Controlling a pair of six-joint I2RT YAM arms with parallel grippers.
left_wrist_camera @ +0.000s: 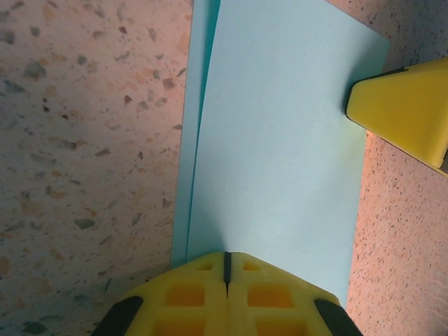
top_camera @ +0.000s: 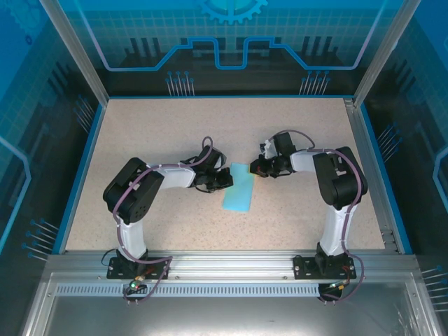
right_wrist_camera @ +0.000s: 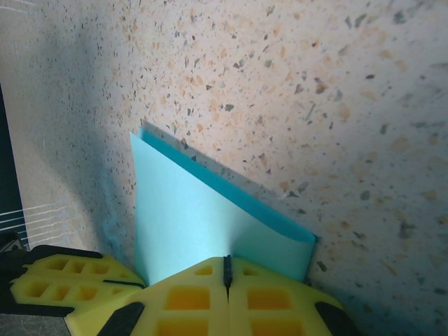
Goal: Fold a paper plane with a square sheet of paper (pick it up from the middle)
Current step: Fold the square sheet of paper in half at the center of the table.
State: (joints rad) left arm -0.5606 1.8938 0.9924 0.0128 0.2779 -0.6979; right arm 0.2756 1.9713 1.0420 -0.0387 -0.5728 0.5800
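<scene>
There's the sheet of paper (top_camera: pixel 238 187), light blue, lying flat in the middle of the speckled table (top_camera: pixel 175 126). It's doubled over into a long narrow rectangle running from far to near. The two layers don't quite match: a thin strip of the lower one peeks out along one long side.

The left gripper (top_camera: pixel 225 180) is in at the paper's left edge towards the far end. Its wrist view shows the yellow fingers (left_wrist_camera: pixel 189 294) pressed tight together on the paper's edge. The right gripper (top_camera: pixel 256 168) comes in from the right at the far corner, fingers (right_wrist_camera: pixel 189 297) likewise closed, with the folded sheet running in between the two grippers. Its yellow tip touches that corner.

Both arms are bent in low towards the centre, their bases at the near edge.
</scene>
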